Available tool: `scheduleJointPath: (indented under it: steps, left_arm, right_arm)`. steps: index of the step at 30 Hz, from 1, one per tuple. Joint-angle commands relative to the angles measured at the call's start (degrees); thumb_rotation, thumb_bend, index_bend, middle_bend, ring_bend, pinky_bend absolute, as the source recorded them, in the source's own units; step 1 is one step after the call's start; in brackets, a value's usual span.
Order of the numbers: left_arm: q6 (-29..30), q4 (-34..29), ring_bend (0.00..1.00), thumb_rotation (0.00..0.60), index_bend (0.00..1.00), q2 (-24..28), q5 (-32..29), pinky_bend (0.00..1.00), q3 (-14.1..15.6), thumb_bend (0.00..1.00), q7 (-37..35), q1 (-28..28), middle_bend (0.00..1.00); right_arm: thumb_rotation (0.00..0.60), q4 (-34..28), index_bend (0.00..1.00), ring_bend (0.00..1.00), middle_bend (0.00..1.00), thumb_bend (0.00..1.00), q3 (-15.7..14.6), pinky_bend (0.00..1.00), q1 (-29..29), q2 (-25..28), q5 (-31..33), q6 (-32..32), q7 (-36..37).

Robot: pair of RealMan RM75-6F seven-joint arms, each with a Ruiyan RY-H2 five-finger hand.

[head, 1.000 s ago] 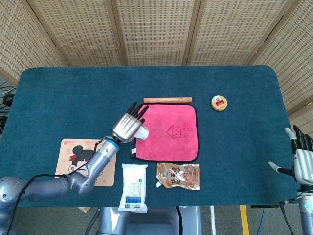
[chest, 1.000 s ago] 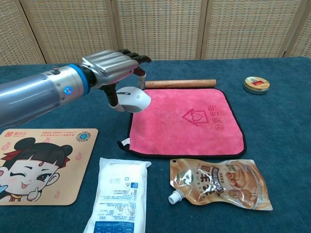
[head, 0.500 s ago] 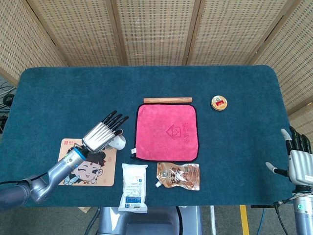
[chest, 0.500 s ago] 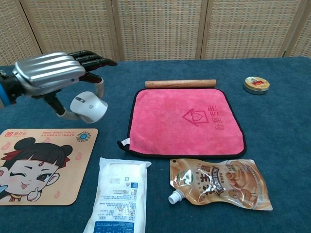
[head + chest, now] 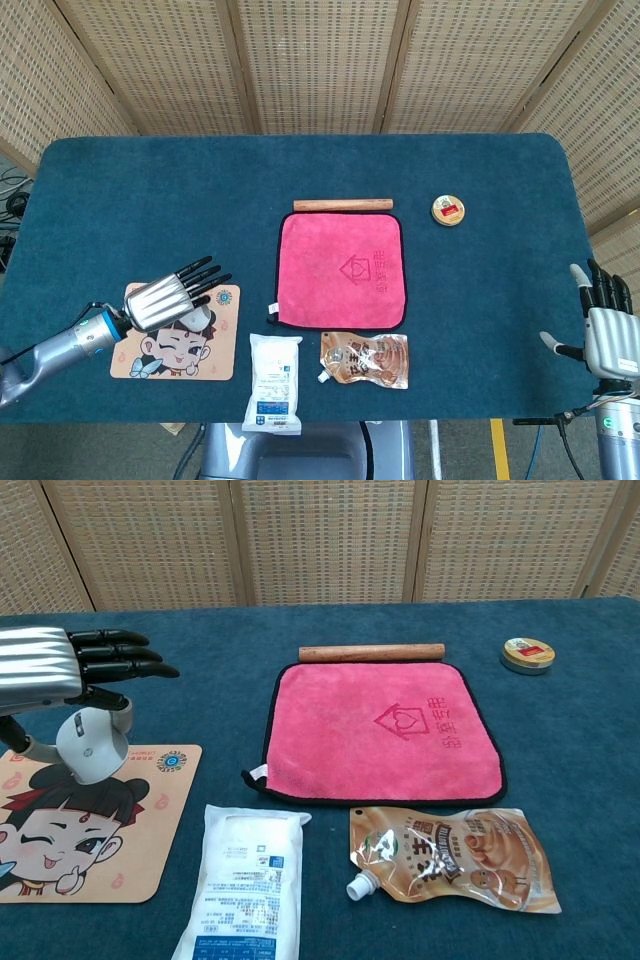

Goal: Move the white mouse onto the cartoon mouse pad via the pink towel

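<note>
White mouse (image 5: 92, 744) carried from pink towel (image 5: 385, 728), now over cartoon mouse pad (image 5: 70, 825)

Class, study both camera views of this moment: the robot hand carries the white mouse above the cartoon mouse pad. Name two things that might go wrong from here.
1. The left robot hand holds the white mouse only between thumb and index finger, other fingers extended; it might slip and tumble before placement.
2. The mouse hangs over the cartoon mouse pad, so a release here might land it partly on the table.
</note>
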Motion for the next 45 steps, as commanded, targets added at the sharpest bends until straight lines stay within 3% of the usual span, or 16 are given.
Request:
scheduleJointPath:
  steps: [1,25,35,38,45]
  left_arm:
    - [1.87,4.70,0.00,0.600,0.65,-1.26,3.25,0.00,2.00,0.18,-1.29,0.55,0.00]
    - [8.60,24.43,0.00,0.600,0.65,-8.67,12.86,0.00,6.85,0.15,-1.17,1.27,0.00]
    - [9.28,28.53,0.00,0.600,0.64,-9.99,12.99,0.00,7.43,0.12,-2.03,1.58,0.00]
    - [8.82,29.24,0.00,0.600,0.56,-10.25,12.59,0.00,7.36,0.07,-2.52,1.65,0.00]
    - [8.08,30.17,0.00,0.600,0.17,-10.53,12.08,0.00,7.36,0.01,-2.97,1.51,0.00]
  right_arm:
    - [0.600,0.01,0.00,0.00,0.00,0.00,0.00,0.00,-0.01,0.00,-0.03,-0.03,0.08]
    - [0.600,0.36,0.00,0.00,0.00,0.00,0.34,0.00,-0.19,-0.29,-0.09,0.30,0.68]
    - [0.600,0.34,0.00,0.00,0.00,0.00,0.32,0.00,-0.11,-0.66,-0.13,0.25,0.11]
    - [0.600,0.37,0.00,0.00,0.00,0.00,0.37,0.00,-0.14,-0.79,-0.13,0.36,0.09]
    - [0.600,0.60,0.00,0.00,0.00,0.00,0.46,0.00,-0.13,-0.96,-0.05,0.37,0.11]
